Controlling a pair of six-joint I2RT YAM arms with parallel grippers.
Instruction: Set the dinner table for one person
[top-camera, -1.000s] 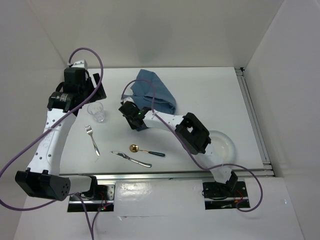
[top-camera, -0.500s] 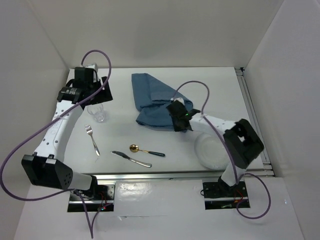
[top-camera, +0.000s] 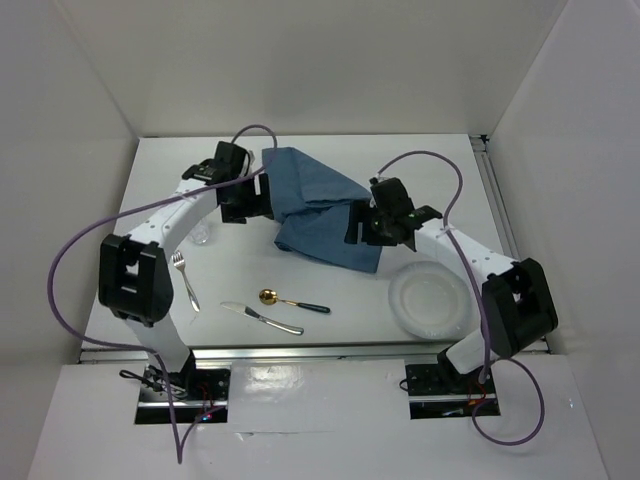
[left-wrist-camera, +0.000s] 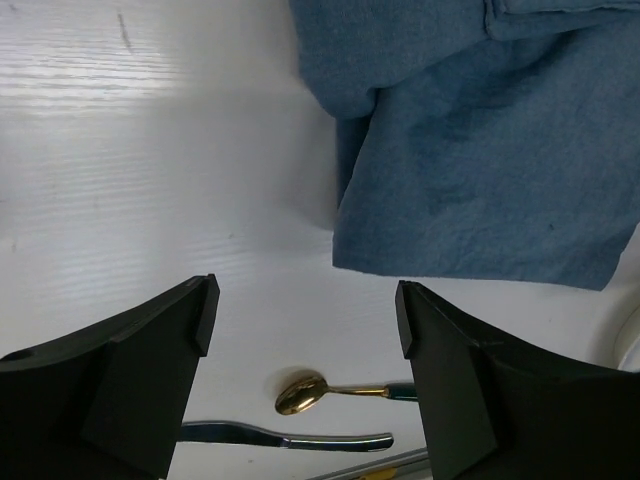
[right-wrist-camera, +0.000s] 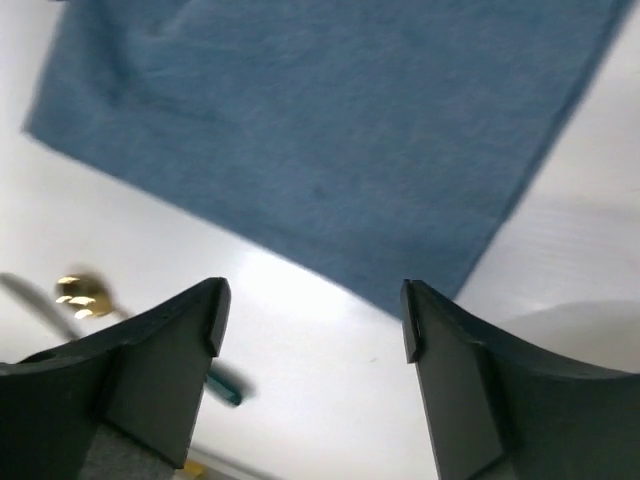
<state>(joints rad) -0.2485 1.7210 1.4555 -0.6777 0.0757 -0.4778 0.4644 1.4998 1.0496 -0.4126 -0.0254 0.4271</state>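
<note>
Looking down from the top camera: white table (top-camera: 480, 190) filling most of the view, silver rail (top-camera: 300, 350) along its near edge. Blue cloth (top-camera: 320, 215) crumpled at centre-back. Left gripper (top-camera: 250, 205) over the cloth's left edge, right gripper (top-camera: 365, 228) over its right edge, both arms reaching inward. Jaw state hard to read from up here. Plate (top-camera: 432, 300) near right, just beside the cloth's near corner. Glass (top-camera: 203, 236) at left, partly hidden by the left arm. Fork (top-camera: 185, 280) near left. Knife (top-camera: 262, 318) and spoon (top-camera: 293, 301) side by side near the front, centre, well apart from the cloth.

Left wrist: left gripper (left-wrist-camera: 305, 305) with jaws wide apart, nothing between them, hanging above bare table (left-wrist-camera: 150, 150). Cloth (left-wrist-camera: 480, 150) ahead and to the right, its folded edge just past the jaw gap. Spoon (left-wrist-camera: 305, 393), gold bowl and green handle, below the gap. Knife (left-wrist-camera: 285, 436) beyond it, near the frame's bottom.

Right wrist: right gripper (right-wrist-camera: 312, 305) likewise spread, empty. Cloth (right-wrist-camera: 330, 140) across the upper frame, one corner pointing down into the gap, clear of both jaws. White table (right-wrist-camera: 310, 380) under the gap. Spoon (right-wrist-camera: 80, 293) blurred at far left. Pale curve of the plate (right-wrist-camera: 570, 330) at lower right.
</note>
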